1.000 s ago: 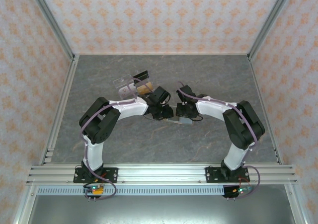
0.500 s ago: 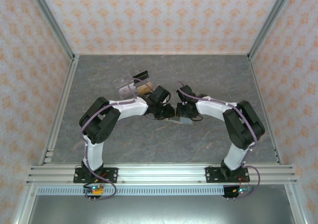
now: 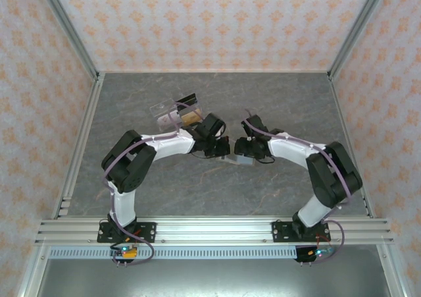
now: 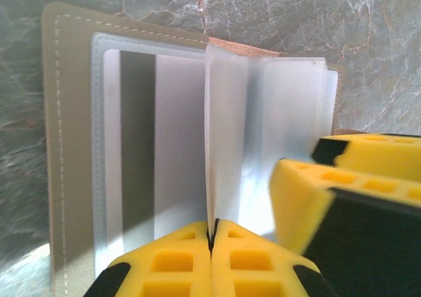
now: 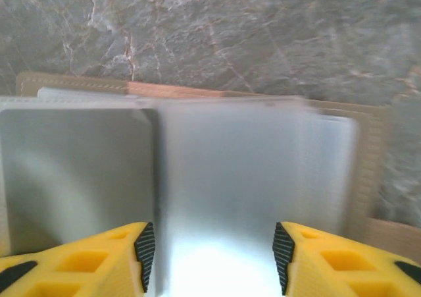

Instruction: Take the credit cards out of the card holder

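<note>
The card holder [image 3: 235,159] lies open on the tabletop [image 3: 283,106], right in the middle between my two arms, tan cover down and clear sleeves up. My left fingers [image 4: 191,247] are pressed tight together on the lower edge of one sleeve page [image 4: 220,132], and that page stands up on edge over the spine like a leaf of a book. In the pocket to the left of it I see a card [image 4: 141,145], pale with a dark stripe down it, tucked fully inside the plastic.

My right fingers [image 5: 99,257] stand apart with nothing between them, hovering low over the sleeves. One of them pokes into the left wrist view just beside the raised page. From the right wrist a grey card [image 5: 75,172] sits flat in its pocket.

So here's the score: holder open, one page lifted, pockets exposed. That's the groundwork, and I judge it's early going. No card is out on the tabletop that I can see, and none is in a grip. The pulling is all ahead, card by card. How many cards there are I can't tell; the sleeves are too milky and blurred.
</note>
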Motion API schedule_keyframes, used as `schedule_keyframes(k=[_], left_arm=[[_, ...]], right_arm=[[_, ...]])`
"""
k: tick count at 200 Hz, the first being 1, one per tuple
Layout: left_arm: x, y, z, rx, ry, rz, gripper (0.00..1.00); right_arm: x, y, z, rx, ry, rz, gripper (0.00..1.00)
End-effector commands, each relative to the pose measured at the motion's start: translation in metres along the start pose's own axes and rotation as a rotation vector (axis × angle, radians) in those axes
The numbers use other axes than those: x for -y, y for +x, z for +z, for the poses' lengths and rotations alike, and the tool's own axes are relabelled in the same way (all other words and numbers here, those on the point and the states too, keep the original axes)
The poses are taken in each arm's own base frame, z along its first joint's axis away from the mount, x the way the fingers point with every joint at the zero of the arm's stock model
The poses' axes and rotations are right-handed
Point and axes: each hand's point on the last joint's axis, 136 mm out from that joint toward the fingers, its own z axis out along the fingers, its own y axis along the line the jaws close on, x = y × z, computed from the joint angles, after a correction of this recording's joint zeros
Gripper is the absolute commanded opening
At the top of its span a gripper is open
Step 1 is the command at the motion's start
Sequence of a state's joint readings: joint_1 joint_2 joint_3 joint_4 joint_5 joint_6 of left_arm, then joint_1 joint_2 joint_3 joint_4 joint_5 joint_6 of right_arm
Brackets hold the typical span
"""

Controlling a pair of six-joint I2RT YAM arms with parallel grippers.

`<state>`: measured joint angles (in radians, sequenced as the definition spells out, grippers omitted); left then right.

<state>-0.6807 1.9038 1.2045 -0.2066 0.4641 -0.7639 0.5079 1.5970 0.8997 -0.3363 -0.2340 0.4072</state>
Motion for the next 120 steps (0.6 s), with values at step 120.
schedule_keyframes(k=[120], left_arm=[[0.055,-0.01,0.005,0.023,0.3,0.007,0.39]], right_arm=[[0.021,-0.036,-0.088,0.276,0.028,0.204,0.62]])
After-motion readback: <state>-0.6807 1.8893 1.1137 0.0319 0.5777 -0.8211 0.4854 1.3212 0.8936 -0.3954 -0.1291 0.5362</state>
